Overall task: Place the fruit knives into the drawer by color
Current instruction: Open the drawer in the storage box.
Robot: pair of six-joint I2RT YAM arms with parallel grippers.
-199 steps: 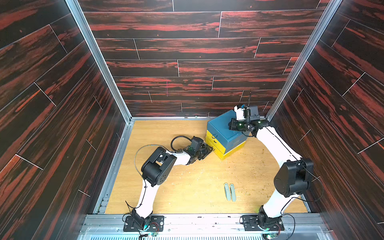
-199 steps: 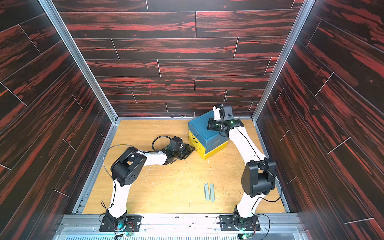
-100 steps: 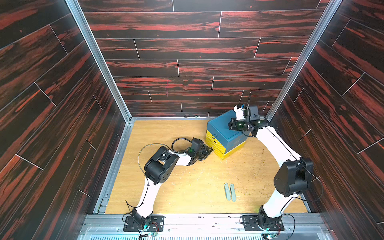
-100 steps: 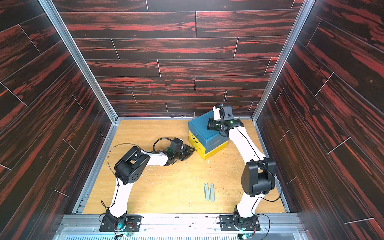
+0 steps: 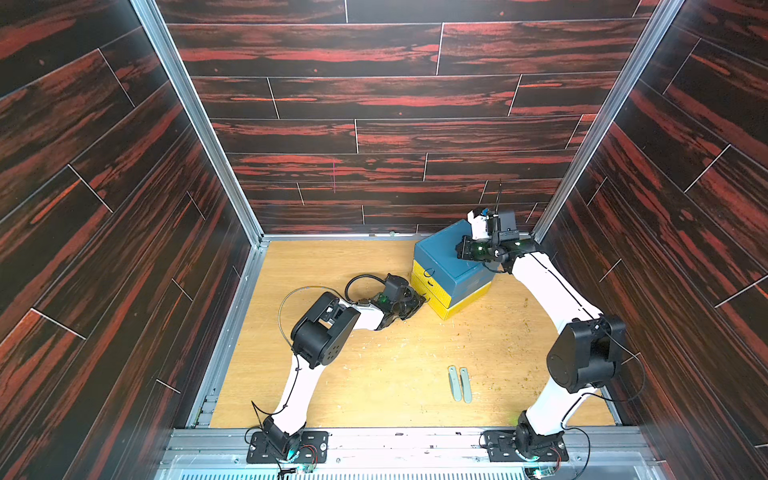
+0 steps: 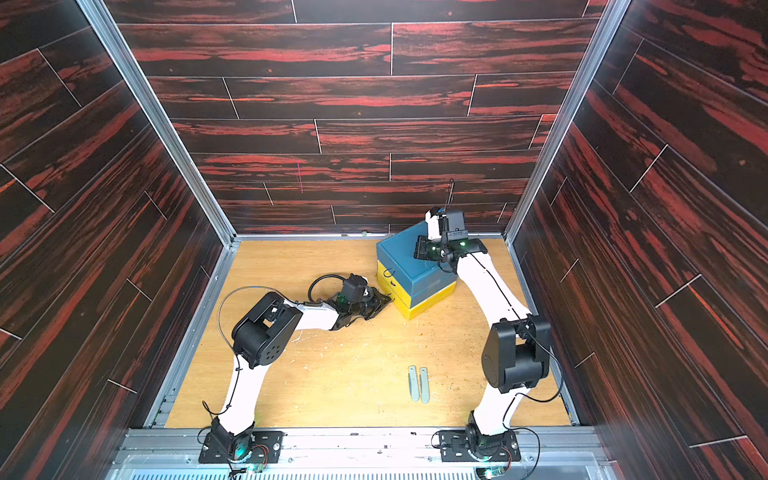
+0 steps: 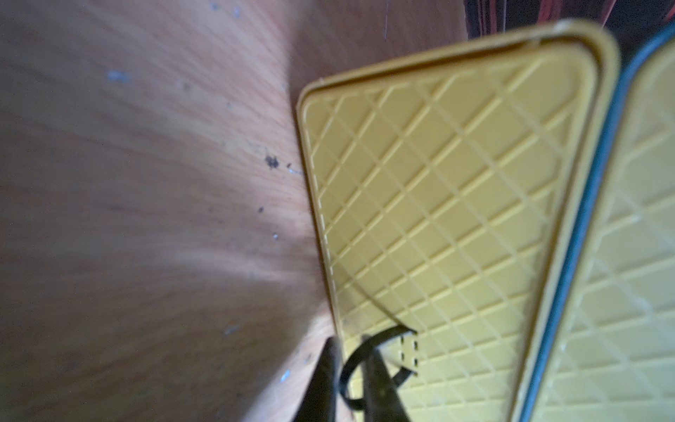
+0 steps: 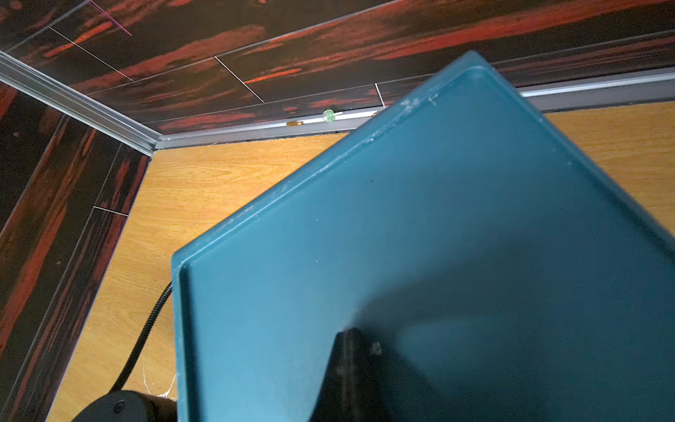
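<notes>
Two grey-green fruit knives point(image 5: 460, 384) point(image 6: 418, 383) lie side by side on the wooden floor, front centre-right, far from both grippers. The drawer unit point(image 5: 446, 254) point(image 6: 401, 259), blue-topped with yellow drawer fronts, stands at the back right, its drawers closed. My left gripper point(image 5: 419, 301) point(image 7: 350, 350) is low at the lower yellow drawer front point(image 7: 438, 182), its jaws still slightly open around that drawer's black loop handle point(image 7: 391, 333). My right gripper point(image 5: 462, 249) point(image 8: 350, 339) is shut, with its tip on the blue top point(image 8: 401, 237).
Dark wood-patterned walls enclose the floor on three sides, with metal rails along their base point(image 5: 332, 237). The left arm's black cable point(image 5: 357, 282) loops over the floor beside the drawer unit. Small crumbs speckle the floor point(image 5: 498, 332) near the knives.
My left gripper has edged toward the lower drawer front and its jaws have closed in on the loop handle. The right arm and the knives have not moved.
</notes>
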